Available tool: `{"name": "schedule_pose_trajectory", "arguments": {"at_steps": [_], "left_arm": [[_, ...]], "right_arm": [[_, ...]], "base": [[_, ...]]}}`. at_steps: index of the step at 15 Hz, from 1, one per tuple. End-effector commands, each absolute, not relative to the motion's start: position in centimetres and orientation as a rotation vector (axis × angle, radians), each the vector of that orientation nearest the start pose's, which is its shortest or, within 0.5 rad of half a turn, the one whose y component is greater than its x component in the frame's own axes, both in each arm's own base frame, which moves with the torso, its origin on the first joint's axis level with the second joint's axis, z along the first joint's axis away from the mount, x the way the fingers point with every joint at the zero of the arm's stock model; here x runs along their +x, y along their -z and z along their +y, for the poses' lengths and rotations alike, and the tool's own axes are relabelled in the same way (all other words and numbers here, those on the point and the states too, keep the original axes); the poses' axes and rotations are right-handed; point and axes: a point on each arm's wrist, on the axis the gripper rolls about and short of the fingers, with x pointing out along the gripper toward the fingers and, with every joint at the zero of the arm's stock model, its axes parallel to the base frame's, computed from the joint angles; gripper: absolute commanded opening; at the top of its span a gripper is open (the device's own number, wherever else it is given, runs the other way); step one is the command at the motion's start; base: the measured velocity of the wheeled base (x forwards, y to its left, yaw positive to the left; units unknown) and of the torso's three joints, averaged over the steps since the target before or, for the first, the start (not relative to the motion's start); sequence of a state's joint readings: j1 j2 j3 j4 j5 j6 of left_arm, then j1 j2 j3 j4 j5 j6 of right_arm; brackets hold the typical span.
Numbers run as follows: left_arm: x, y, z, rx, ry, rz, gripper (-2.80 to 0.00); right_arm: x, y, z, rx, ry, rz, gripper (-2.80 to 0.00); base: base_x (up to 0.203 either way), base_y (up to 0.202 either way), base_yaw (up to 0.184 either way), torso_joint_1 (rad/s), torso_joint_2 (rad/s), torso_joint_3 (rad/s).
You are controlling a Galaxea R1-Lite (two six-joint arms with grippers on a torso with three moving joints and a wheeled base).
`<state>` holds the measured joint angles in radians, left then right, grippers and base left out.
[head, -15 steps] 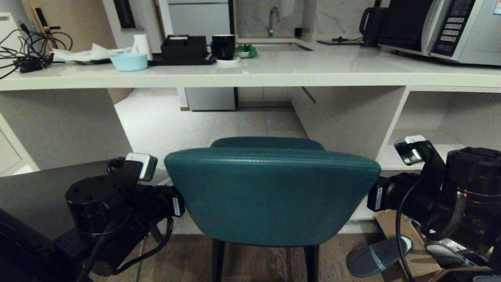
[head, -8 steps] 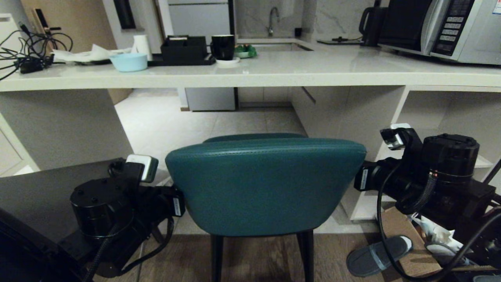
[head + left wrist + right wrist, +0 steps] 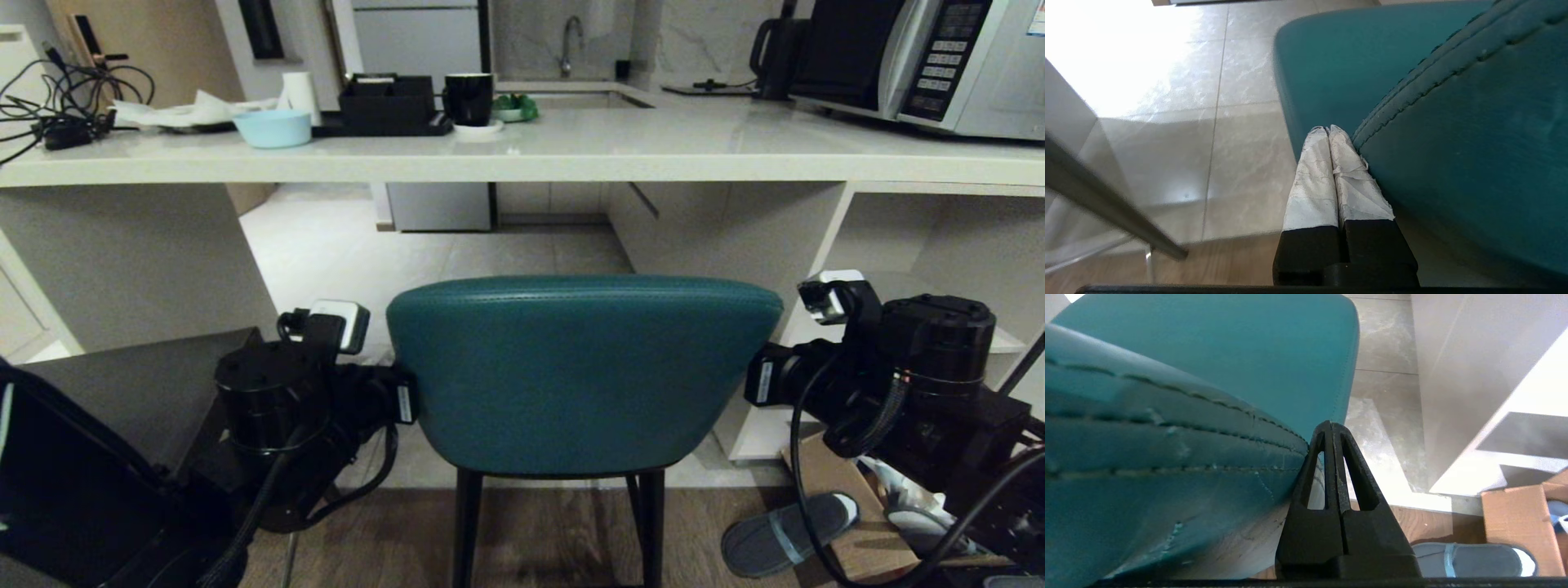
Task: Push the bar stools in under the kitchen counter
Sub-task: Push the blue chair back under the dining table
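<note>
A teal bar stool with a curved backrest and thin black legs stands in front of the kitchen counter, below its pale slab. My left gripper is shut and empty, its taped fingers lying against the backrest's left edge. Against the right edge lies my right gripper, also shut and empty. In the head view both arms flank the backrest, which hides the fingertips. A dark flat top at the left may be a table.
The counter carries a light blue bowl, a black mug, cables and a microwave. White open shelves stand at the right. A grey slipper and a cardboard box lie on the wooden floor.
The teal stool has slid away from me toward the counter and a little to the right. Both arms have moved forward with it, and its seat no longer shows above the backrest.
</note>
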<state>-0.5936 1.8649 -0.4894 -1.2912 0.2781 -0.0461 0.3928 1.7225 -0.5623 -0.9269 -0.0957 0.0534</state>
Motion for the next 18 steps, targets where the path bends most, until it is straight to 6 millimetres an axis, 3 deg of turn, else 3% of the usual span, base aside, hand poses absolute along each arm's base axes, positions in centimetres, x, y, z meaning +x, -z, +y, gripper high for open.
{"name": "schedule_pose_trajectory", "arguments": {"at_steps": [1, 10, 18], "left_arm": [[26.4, -11.6, -16.1, -0.009, 0.270, 0.075, -2.80], [29.9, -10.4, -14.9, 0.012, 0.191, 0.080, -2.80], [28.2, -10.5, -14.7, 0.030, 0.205, 0.094, -2.80]], "right_arm": [[26.4, -14.2, 10.4, -0.005, -0.282, 0.242, -2.80], [25.8, -14.8, 10.3, 0.000, -0.286, 0.218, -2.80], [25.4, -15.1, 10.6, -0.003, -0.299, 0.209, -2.80]], "base": [[0.000, 0.000, 0.000, 0.000, 0.00, 0.000], [0.000, 0.000, 0.000, 0.000, 0.00, 0.000], [0.000, 0.000, 0.000, 0.000, 0.00, 0.000]]}}
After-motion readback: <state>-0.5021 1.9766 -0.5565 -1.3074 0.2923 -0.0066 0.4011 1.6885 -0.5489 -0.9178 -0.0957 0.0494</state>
